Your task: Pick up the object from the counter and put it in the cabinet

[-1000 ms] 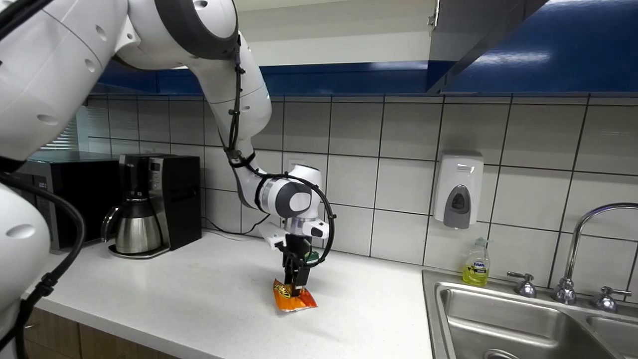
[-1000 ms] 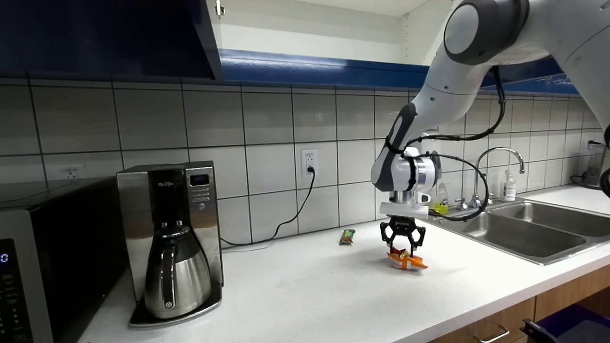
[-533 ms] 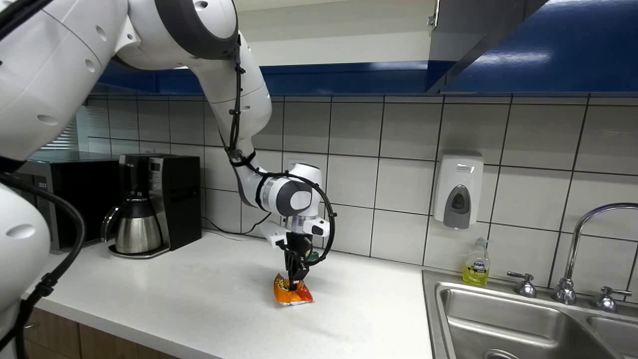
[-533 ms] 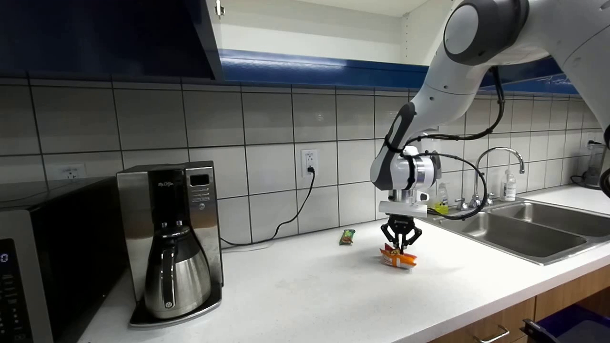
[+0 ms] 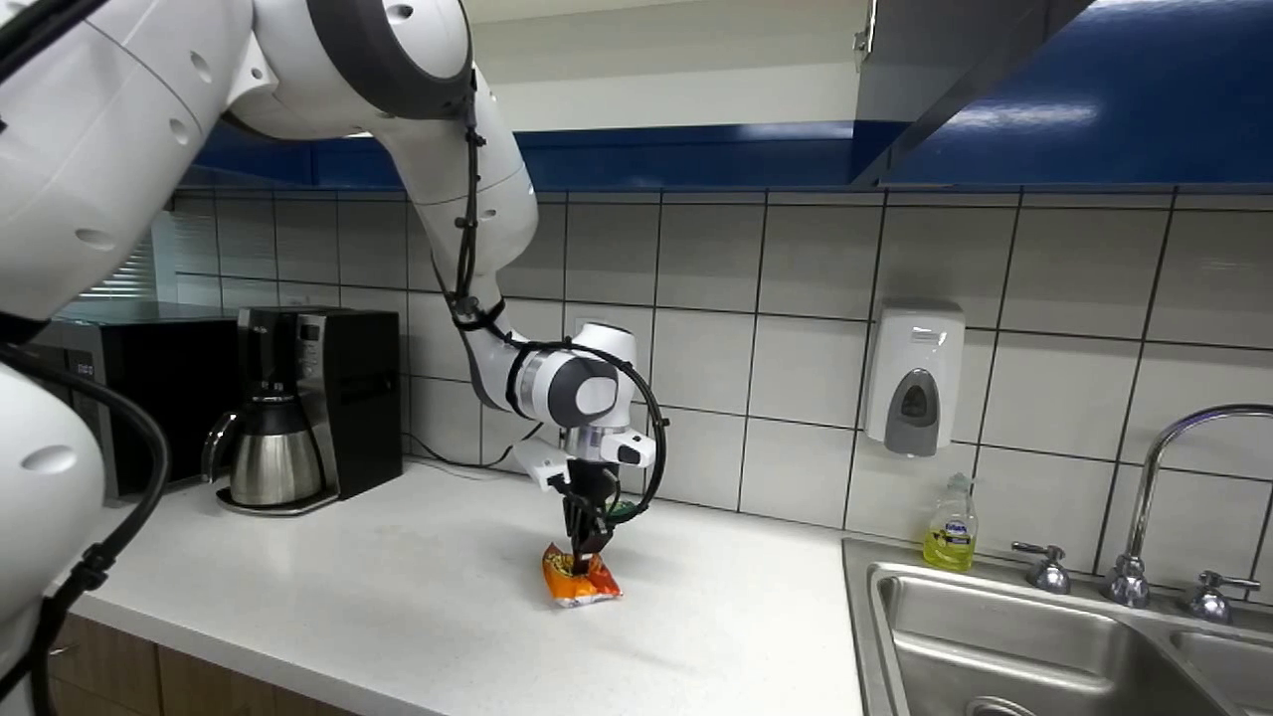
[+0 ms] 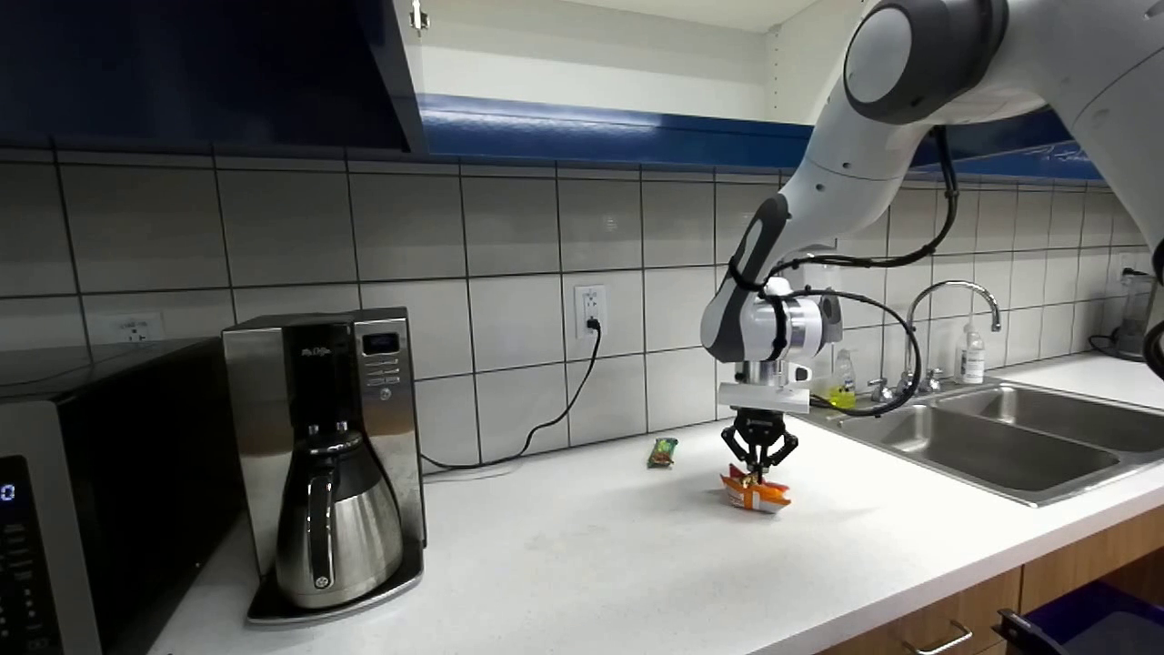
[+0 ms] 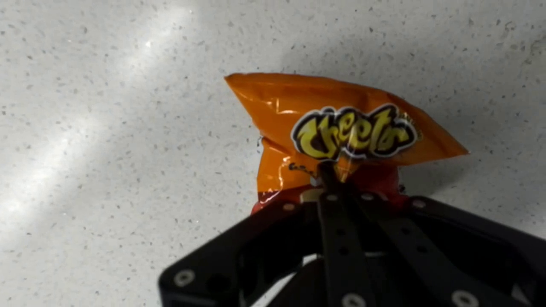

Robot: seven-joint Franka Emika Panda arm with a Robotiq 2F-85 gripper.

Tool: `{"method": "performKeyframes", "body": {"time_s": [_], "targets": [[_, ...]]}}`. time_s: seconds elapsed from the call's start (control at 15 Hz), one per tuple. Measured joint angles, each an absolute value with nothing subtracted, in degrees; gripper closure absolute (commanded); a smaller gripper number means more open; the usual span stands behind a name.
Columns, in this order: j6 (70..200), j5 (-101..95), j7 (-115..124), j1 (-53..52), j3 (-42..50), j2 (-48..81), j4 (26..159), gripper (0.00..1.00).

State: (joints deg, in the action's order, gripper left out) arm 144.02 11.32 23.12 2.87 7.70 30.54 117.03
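Note:
The object, an orange-and-red snack packet (image 5: pixel 581 592) (image 6: pixel 758 497) with yellow lettering, is pinched and creased at its middle by my gripper (image 6: pixel 757 475) (image 7: pixel 335 177). The fingers have come together on its film, and the wrist view shows the packet (image 7: pixel 307 91) bunching around the tips. It still rests on the white counter (image 5: pixel 398 597) (image 6: pixel 564 555). Above the tiles, the cabinet (image 5: pixel 686 85) (image 6: pixel 591 64) shows its white interior through an open front with a blue lower edge.
A small green packet (image 6: pixel 662 452) lies near the wall. The coffee machine (image 6: pixel 323 455) and microwave (image 6: pixel 136 482) stand at one end, the steel sink (image 5: pixel 995 636) at the other. A yellow soap bottle (image 5: pixel 952 527) stands behind the sink. A blue cabinet door (image 6: pixel 209 73) juts out overhead.
My gripper's fingers have closed from apart to together, pinching the packet. Gripper and packet have shifted slightly, leftward and up in the exterior pictures.

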Motion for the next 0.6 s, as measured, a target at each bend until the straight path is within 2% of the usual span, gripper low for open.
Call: {"method": "performKeyframes", "body": {"time_s": [0.6], "targets": [[140.2, -3.6, 20.8, -2.9, 8.3, 27.6, 117.7, 1.00]]}}
